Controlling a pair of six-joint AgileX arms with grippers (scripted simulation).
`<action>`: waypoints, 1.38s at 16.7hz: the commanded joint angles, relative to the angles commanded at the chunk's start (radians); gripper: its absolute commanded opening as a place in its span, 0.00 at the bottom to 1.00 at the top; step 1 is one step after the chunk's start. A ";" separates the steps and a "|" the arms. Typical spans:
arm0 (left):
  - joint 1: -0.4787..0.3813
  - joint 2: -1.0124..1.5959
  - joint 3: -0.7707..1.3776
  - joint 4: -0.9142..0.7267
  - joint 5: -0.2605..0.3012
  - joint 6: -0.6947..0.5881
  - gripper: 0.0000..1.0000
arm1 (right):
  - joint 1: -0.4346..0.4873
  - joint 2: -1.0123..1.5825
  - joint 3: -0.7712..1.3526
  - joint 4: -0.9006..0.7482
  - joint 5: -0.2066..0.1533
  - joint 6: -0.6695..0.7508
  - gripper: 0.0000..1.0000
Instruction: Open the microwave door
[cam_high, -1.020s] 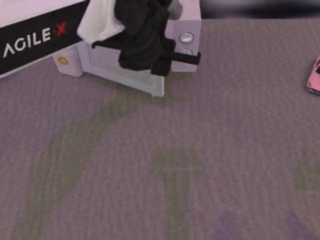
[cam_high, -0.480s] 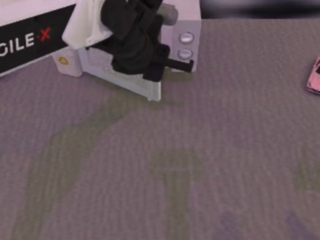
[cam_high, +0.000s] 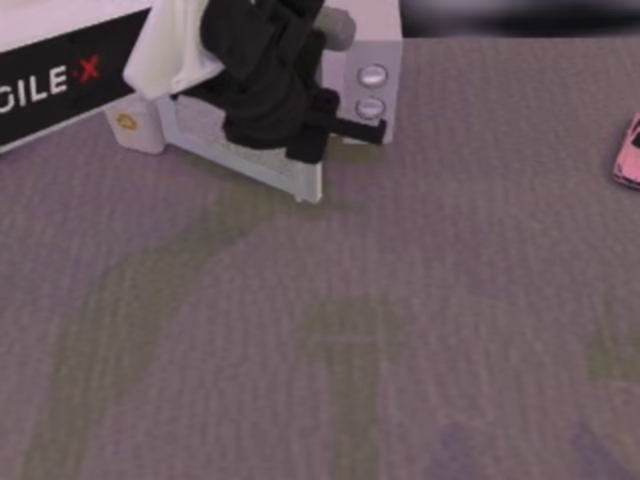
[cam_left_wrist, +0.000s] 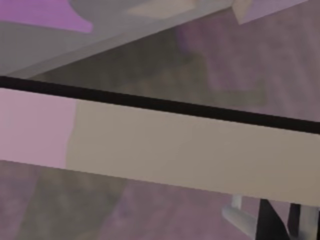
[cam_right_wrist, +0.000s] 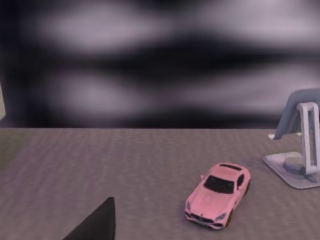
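The white microwave (cam_high: 378, 40) stands at the table's far edge, left of centre, with two silver knobs (cam_high: 372, 76) on its front. The microwave door (cam_high: 262, 165) stands swung out at an angle, its free edge towards the table's middle. My left gripper (cam_high: 312, 148) reaches down over the door's free end and is shut on it. In the left wrist view the door (cam_left_wrist: 190, 145) fills the frame as a pale band, with the lilac interior (cam_left_wrist: 45, 12) behind. A grey handle (cam_left_wrist: 240, 219) sits against the dark fingers (cam_left_wrist: 270, 227). The right arm is out of the top view.
A small white bin (cam_high: 133, 128) sits at the microwave's left corner. A pink toy car (cam_high: 630, 155) lies at the table's right edge, also in the right wrist view (cam_right_wrist: 218, 194) beside a grey stand (cam_right_wrist: 300, 150). One dark fingertip (cam_right_wrist: 97, 225) shows there.
My left arm has moved left and slightly to the front, and the door's free edge has swung with it. Over the last half second almost nothing has moved.
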 joint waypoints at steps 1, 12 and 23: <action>0.000 0.000 0.000 0.000 0.000 0.000 0.00 | 0.000 0.000 0.000 0.000 0.000 0.000 1.00; 0.000 0.000 0.000 0.000 0.000 0.000 0.00 | 0.000 0.000 0.000 0.000 0.000 0.000 1.00; 0.033 -0.079 -0.104 0.033 0.071 0.123 0.00 | 0.000 0.000 0.000 0.000 0.000 0.000 1.00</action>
